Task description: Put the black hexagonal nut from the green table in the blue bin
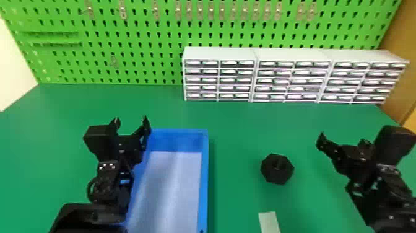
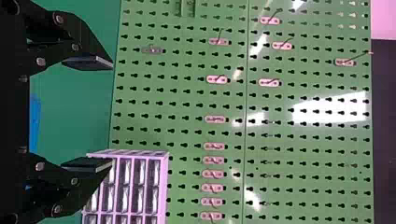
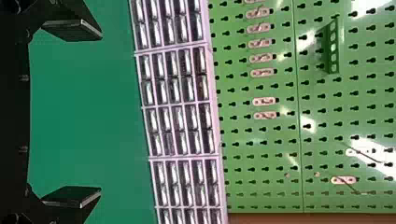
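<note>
Black hexagonal nut [image 1: 271, 176], bore axis upright, is seated right of blue bin [image 1: 204, 173]; left gripper [image 1: 131, 120] is part open and right gripper [image 1: 343, 139] is spread wide.

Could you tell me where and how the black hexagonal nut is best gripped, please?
I'd suggest two opposite flat sides of the black hexagonal nut, with the open right gripper coming down from above: it appears to lie hole upward, its outer sides exposed, apart from the blue bin.

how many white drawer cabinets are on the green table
3, in a row along the back of the green table: the left cabinet nearest the blue bin, then the middle cabinet, then the right cabinet. None looks hidden.
</note>
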Tool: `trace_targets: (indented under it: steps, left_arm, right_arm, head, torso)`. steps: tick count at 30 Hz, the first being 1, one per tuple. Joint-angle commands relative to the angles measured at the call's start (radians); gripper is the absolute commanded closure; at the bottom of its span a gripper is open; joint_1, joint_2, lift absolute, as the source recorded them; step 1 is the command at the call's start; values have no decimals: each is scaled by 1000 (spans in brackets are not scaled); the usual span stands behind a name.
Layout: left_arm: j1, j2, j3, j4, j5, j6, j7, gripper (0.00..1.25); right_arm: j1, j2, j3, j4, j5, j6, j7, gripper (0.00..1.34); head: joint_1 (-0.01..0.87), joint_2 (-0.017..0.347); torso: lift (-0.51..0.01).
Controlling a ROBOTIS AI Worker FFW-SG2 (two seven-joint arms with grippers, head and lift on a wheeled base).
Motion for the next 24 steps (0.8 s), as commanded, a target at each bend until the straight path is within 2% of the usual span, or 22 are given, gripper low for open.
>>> trace_targets:
  steps: [1,11,13,24]
  left_arm:
    - [0,-3,0,0,0,0,1,510]
    - [0,-3,0,2,-9,0,1,510]
    - [-2,-3,0,2,-9,0,1,510]
    - [-8,-3,-1,8,-11,0,1,510]
  right_arm:
    - [-2,-9,5,-13,-1,28,0,130]
    - [-12,-18,14,-53,-1,120,2,130]
    - [-20,-22,14,-66,-22,160,2,130]
    - [-68,-88,30,-148,-117,422,32,130]
  head:
    - [657,57]
    - [657,57]
    - [657,57]
    - [657,57]
  torso:
    - [-95]
    - [-95]
    - [-95]
    - [-95]
